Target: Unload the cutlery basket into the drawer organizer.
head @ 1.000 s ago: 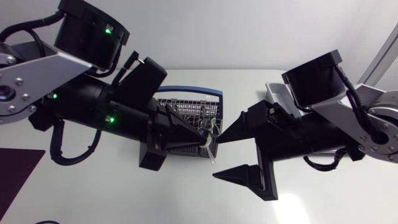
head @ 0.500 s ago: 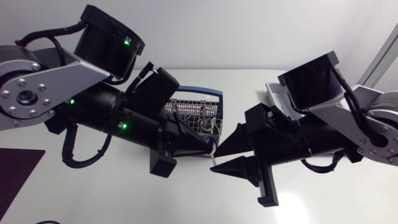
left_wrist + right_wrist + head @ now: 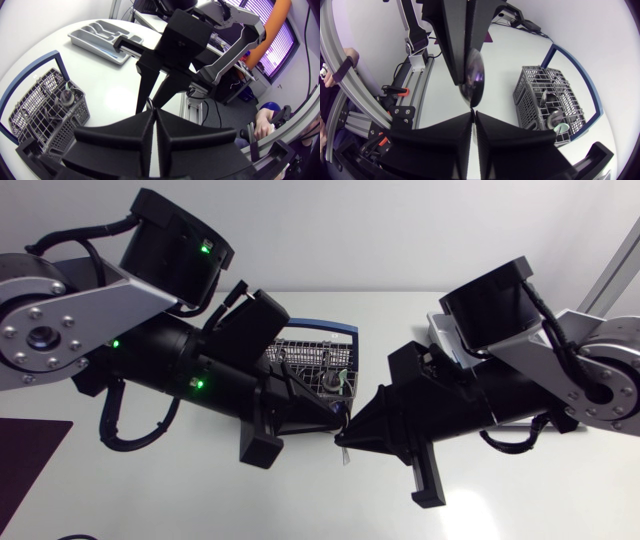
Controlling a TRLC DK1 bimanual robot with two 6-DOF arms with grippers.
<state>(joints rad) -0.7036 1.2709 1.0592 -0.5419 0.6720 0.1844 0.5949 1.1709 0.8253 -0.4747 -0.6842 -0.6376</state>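
Mid-air handover: left fingers clamped narrow on the spoon by its bowl, right fingers pinched just below it, nose to nose. Basket sat below, beside both. Organizer lay beyond the right fingers — likely why I passed it.

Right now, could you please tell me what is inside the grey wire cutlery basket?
The grey wire cutlery basket holds rounded metal spoon bowls and a pale green piece in one end compartment. Its mesh walls hide the handles, and other compartments' depths are unseen.
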